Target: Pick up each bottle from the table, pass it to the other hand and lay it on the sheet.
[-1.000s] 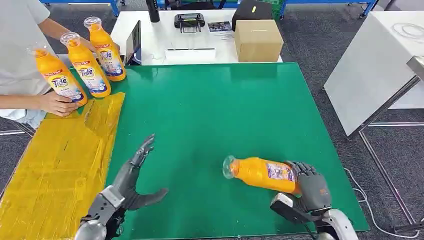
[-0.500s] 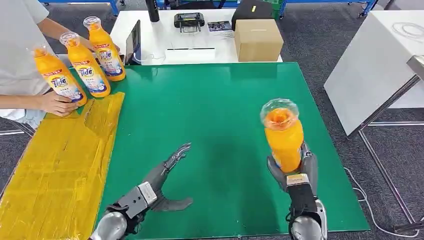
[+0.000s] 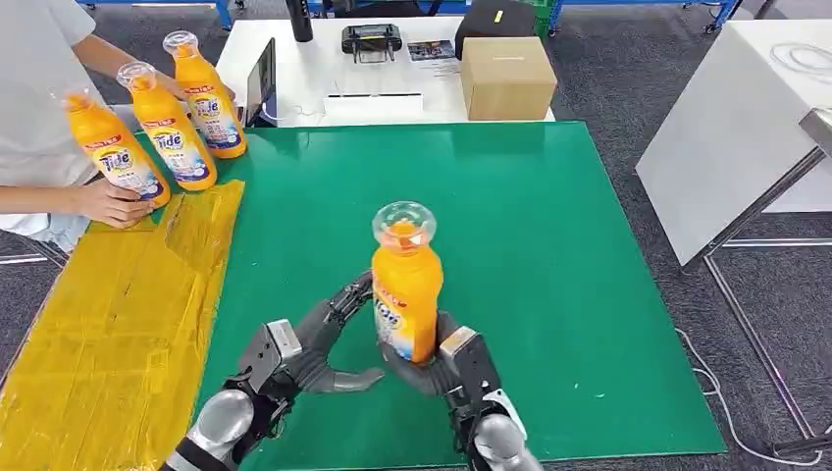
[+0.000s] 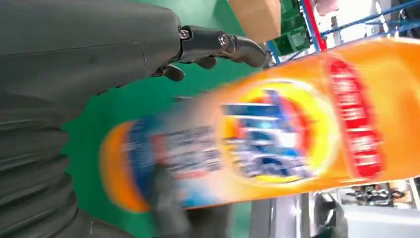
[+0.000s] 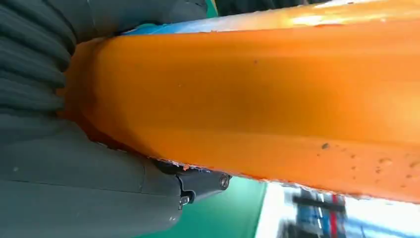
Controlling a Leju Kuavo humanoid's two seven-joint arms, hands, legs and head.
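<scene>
The right hand [image 3: 446, 358] grips an orange bottle [image 3: 405, 289] round its base, holding it upright above the middle of the green counter [image 3: 549, 216]. The left hand [image 3: 319, 343] stands just beside it with fingers [image 3: 345, 297] apart, reaching along the label; contact cannot be confirmed, and its wrist view is blurred. Risk: the grip sits low on a tall bottle, so it could tip or slip should the right hand let go before the left has closed; a fall would likely set it rolling on the smooth counter. The yellow sheet [image 3: 108, 324] lies along the counter's left edge, well apart from the bottle. Three more bottles [image 3: 167, 128] stand at the far left corner, a person's hand [image 3: 113, 204] on the nearest. Behind are a white table [image 3: 324, 69] carrying a cardboard box [image 3: 507, 78], and grey carpet.
</scene>
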